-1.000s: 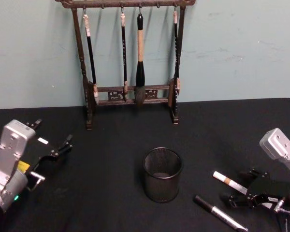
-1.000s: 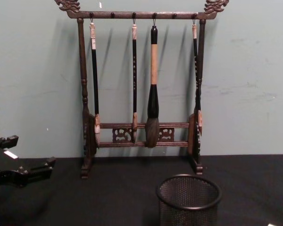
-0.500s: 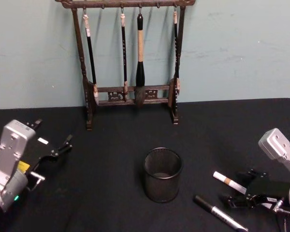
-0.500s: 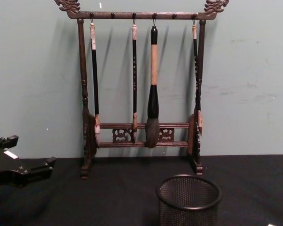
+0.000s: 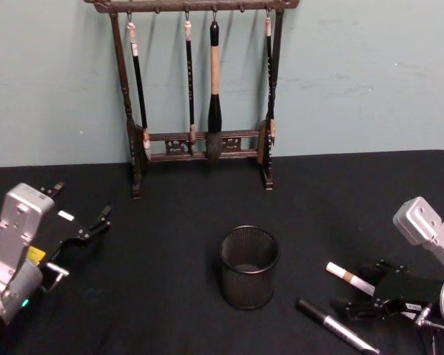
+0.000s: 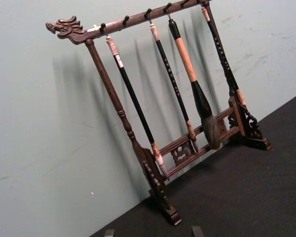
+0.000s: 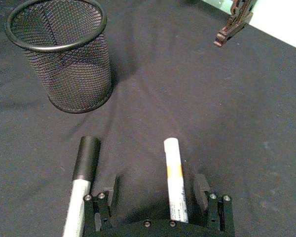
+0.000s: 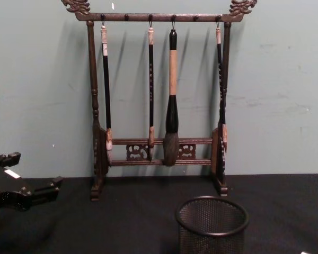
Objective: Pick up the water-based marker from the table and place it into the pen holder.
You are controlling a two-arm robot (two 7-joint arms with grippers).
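**inkpot_77:** What's happening closest to the robot?

**meshcup_fan:** Nearest the front, a black-capped pen [image 5: 333, 324] is lying at about 4 o'clock from the pen holder [image 5: 249, 270]. It's just outside the right gripper [image 5: 364, 287]. That gripper is hanging low over the table [image 5: 155, 310] with its claw spread wide. The water-based marker [image 5: 351, 279] is lying flat on the cloth between the fingers. Nothing is pinching it.

**inkpot_77:** So where's the marker relative to the cup?

**meshcup_fan:** It's sitting at roughly 3 o'clock from the holder, apart from it, with its white cap pointing toward 10 o'clock. In the right wrist view the marker [image 7: 173, 182] is lying closer to one finger than the other. The holder [image 7: 64, 74] is standing upright farther out.

**inkpot_77:** And the other arm?

**meshcup_fan:** The left gripper [image 5: 80, 203] is idling at around 10 o'clock from the holder, well apart from it. Its claw is spread too, and it's holding nothing. Farther back, at about 12 o'clock, the carved brush rack [image 5: 200, 140] is standing against the pale wall [image 5: 355, 74]. Four brushes [image 5: 214, 74] are hanging from it.
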